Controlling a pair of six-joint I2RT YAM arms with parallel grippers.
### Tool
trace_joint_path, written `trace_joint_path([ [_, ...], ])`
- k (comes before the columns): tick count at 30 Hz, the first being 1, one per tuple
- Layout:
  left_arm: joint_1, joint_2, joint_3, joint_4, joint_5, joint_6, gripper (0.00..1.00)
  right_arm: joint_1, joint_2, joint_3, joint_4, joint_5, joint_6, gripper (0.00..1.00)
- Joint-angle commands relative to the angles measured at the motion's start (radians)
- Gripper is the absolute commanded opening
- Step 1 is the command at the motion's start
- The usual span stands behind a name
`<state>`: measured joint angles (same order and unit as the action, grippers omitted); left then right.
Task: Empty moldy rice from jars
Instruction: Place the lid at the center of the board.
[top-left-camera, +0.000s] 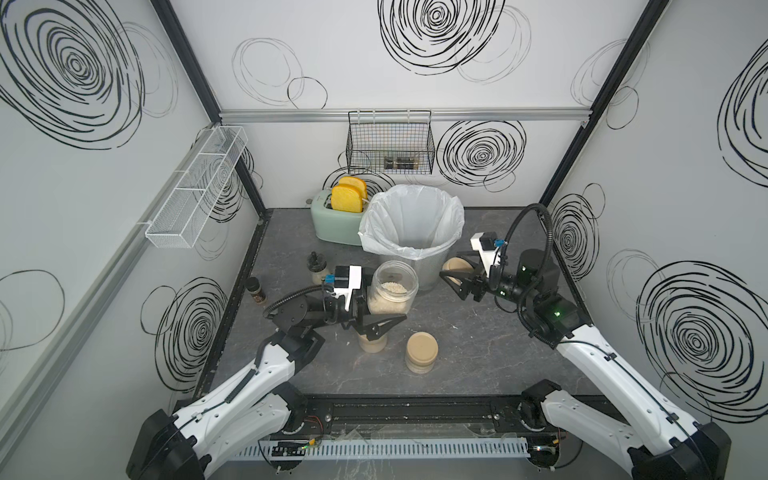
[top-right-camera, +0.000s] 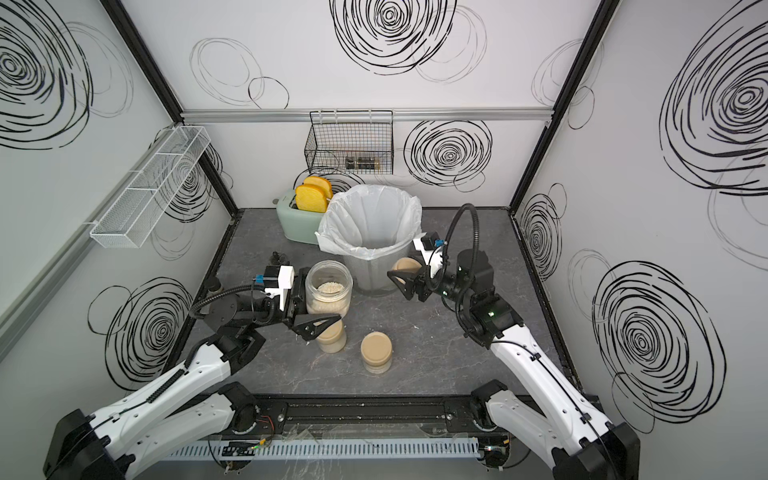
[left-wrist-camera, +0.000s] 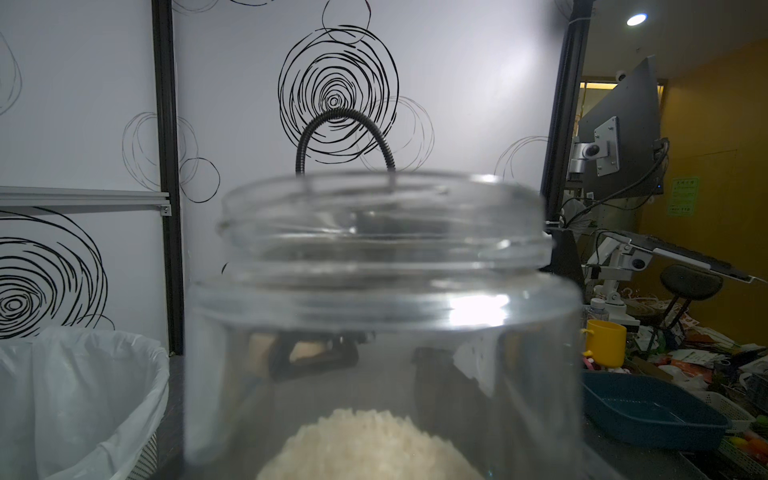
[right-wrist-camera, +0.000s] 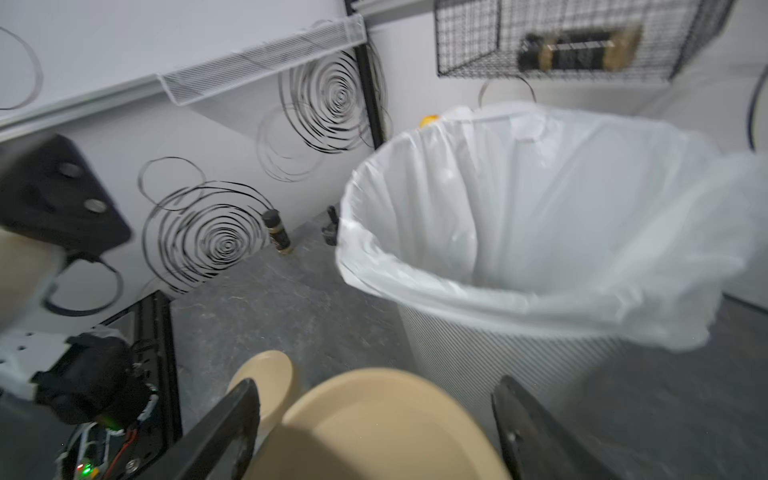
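My left gripper (top-left-camera: 386, 309) is shut on an open clear jar (top-left-camera: 395, 286), held upright above the table in front of the bin. The jar is partly filled with pale moldy rice (left-wrist-camera: 370, 444). It fills the left wrist view and hides the fingers there. My right gripper (right-wrist-camera: 376, 386) stands wide, with a flat tan lid (right-wrist-camera: 374, 432) tilted between its two fingers, right of the bin. Two more jars (top-left-camera: 422, 353) (top-left-camera: 373, 343) stand closed with tan lids on the table. The second is partly under the left gripper.
A metal bin with a white liner (top-left-camera: 409, 250) stands mid-table, a mint toaster (top-left-camera: 332, 228) to its left. A black-capped bottle (top-left-camera: 316, 266) and a dark shaker (top-left-camera: 254, 291) stand near the left wall. A black wire basket (top-left-camera: 390, 143) and a white one (top-left-camera: 195, 187) hang on the walls.
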<state>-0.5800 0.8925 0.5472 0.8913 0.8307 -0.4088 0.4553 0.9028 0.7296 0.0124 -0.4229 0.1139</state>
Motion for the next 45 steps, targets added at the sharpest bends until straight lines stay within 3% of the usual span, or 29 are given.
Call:
trace_joint_path([
  [1, 0.012, -0.033, 0.013, 0.121, -0.002, -0.014, 0.55, -0.004, -0.066, -0.121, 0.120, 0.278, 0.064, 0.58],
  [11, 0.019, -0.048, 0.003, 0.139, -0.006, -0.042, 0.55, -0.020, 0.024, -0.409, 0.352, 0.590, 0.206, 0.61],
  [15, 0.022, -0.060, 0.001, 0.125, -0.011, -0.040, 0.55, -0.058, 0.143, -0.470, 0.456, 0.625, 0.247, 0.60],
  [24, 0.022, -0.067, -0.003, 0.122, -0.026, -0.046, 0.56, -0.087, 0.494, -0.332, 0.473, 0.643, 0.275, 0.60],
  [45, 0.023, -0.106, -0.029, 0.058, -0.059, 0.019, 0.56, -0.025, 0.787, -0.114, 0.400, 0.760, 0.298, 0.71],
])
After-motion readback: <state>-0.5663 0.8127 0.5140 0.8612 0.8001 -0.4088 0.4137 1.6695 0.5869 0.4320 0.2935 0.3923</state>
